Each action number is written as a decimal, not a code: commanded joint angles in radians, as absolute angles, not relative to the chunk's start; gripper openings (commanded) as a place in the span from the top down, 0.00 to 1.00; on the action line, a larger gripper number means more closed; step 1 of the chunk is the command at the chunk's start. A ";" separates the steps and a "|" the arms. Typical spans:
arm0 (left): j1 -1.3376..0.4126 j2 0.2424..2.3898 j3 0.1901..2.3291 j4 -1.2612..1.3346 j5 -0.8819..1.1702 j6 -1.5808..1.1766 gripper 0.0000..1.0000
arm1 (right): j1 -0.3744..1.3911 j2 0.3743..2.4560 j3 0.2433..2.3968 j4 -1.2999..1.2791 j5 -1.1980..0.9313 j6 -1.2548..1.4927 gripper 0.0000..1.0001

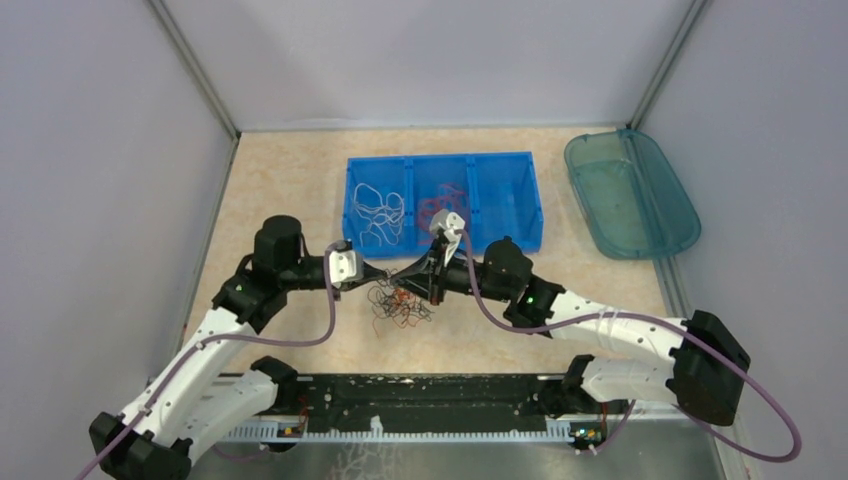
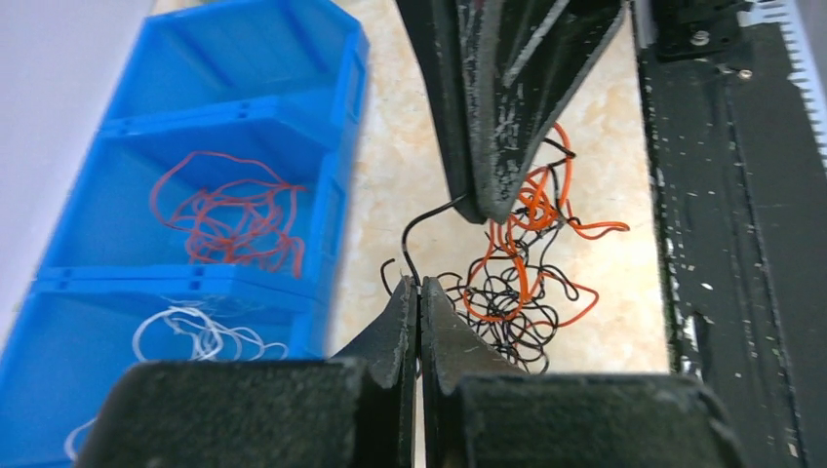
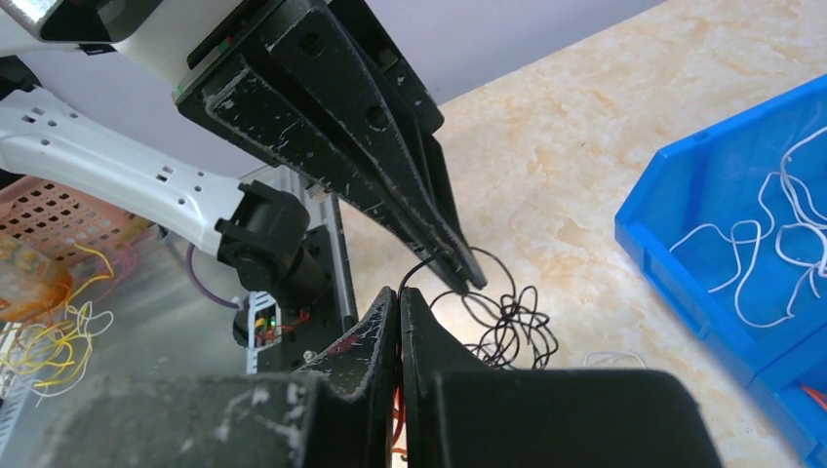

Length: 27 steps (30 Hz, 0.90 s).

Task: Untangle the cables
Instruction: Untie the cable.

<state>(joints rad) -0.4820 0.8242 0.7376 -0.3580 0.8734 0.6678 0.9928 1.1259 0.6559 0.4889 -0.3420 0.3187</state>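
While my left gripper (image 2: 419,292) and right gripper (image 3: 399,297) pinch one black wire (image 2: 417,226), it arches between them.
Tangled cables (image 1: 400,303) hang above the table (image 1: 290,180), just near of the blue bin (image 1: 535,215).

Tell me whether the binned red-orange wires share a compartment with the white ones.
No: the red-orange wires and the white wires lie in separate, neighbouring compartments of the blue bin.

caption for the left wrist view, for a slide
Left gripper and right gripper pinch one black wire by the tangle.
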 commanded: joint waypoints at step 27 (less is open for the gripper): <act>-0.493 0.807 1.048 -0.374 1.072 0.570 0.99 | 0.872 0.979 0.741 0.589 -0.478 0.350 0.27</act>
